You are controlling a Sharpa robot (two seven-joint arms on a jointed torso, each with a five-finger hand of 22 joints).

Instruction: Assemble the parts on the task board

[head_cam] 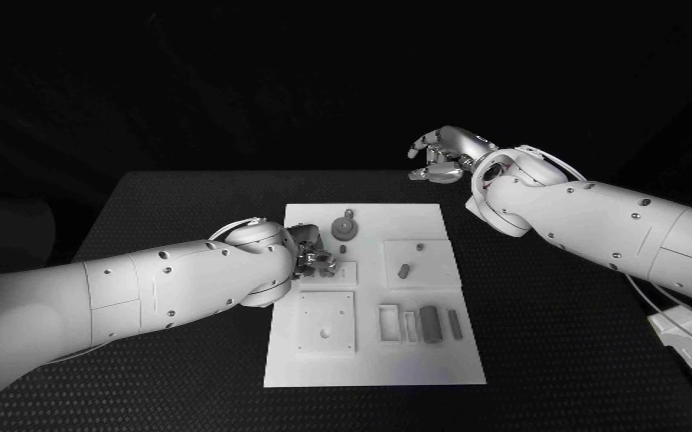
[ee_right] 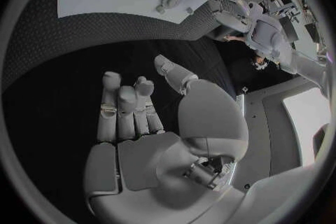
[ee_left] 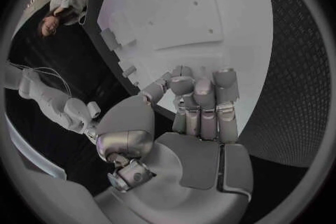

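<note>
Fingers (ee_left: 203,102) of the left hand (head_cam: 312,258) curled downward over the task board (head_cam: 375,372), tips bunched near the board's left-middle area; whether anything sits pinched between them cannot be told, tips hidden behind the hand in the head view and folded under in the left wrist view. Left arm (head_cam: 159,287) reaching in across the black table (head_cam: 173,212) from the near left.

Fingers (ee_right: 126,102) of the right hand (head_cam: 444,154) loosely curled with gaps between, thumb apart, nothing held. Right hand raised beyond the far edge of the task board, over the table's back edge, well apart from the parts. Right arm (head_cam: 591,222) stretching in from the right.

Task board lying flat in the middle of the table. On it: a round grey part (head_cam: 346,226) near the far end, just beside the left hand; a small grey part (head_cam: 404,272) on a raised square plate at middle right; two upright-lying grey parts (head_cam: 431,324) in the near-right area, beside a rectangular frame (head_cam: 391,324); a square plate with holes (head_cam: 326,321) at near left.
</note>
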